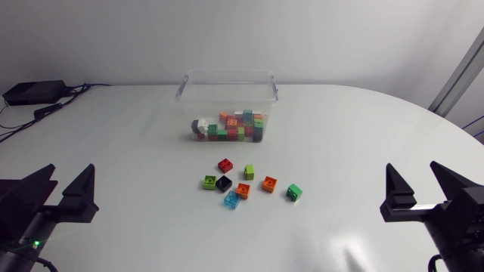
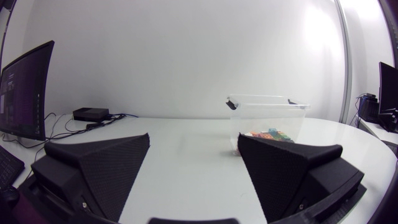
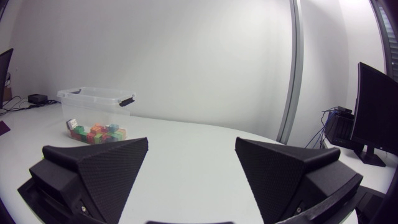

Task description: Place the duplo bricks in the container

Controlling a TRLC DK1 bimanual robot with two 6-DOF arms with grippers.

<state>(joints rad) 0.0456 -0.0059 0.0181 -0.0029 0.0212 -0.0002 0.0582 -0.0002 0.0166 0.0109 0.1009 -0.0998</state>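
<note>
Left end effector (image 1: 71,168) gapes; scattered bricks (image 1: 243,190) lie before container (image 1: 227,73).

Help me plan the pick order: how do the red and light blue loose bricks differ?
The red brick is opaque; the light blue brick looks translucent. The red brick lies nearest the container of the loose ones; the light blue brick lies farthest from it. The red brick stands alone; the light blue brick sits against an orange brick. Both lie outside the container, similarly sized.
</note>
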